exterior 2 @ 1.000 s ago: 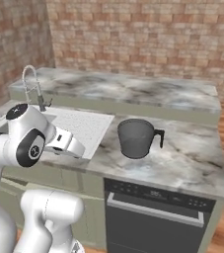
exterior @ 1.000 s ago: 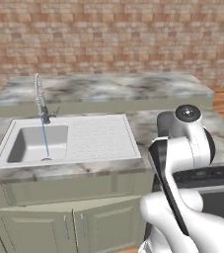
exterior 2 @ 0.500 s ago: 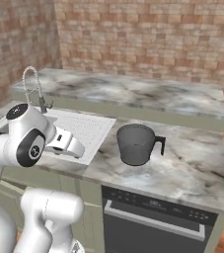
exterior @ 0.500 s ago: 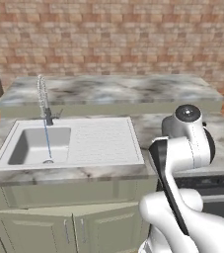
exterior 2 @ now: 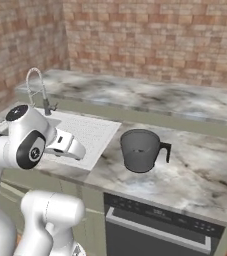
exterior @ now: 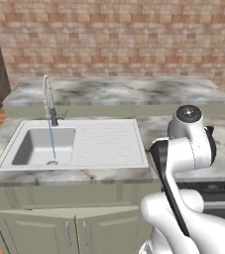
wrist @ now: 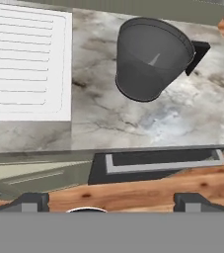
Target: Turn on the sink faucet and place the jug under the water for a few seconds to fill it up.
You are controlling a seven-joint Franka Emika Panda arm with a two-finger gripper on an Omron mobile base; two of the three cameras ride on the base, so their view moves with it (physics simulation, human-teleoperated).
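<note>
Water (exterior: 50,141) runs into sink (exterior: 111,146); jug (exterior 2: 140,150) upright on counter (exterior 2: 200,175).

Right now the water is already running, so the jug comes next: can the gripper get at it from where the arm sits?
Probably yes. The jug stands upright and alone on the marble counter, nothing beside or above it, and the gripper is open, facing it.

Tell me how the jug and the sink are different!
The jug is dark grey and round; the sink is pale and rectangular. The jug stands on the marble counter; the sink is set down into it. Blue water runs into the sink, but none reaches the jug, which stands off to one side. Both are open at the top.
</note>
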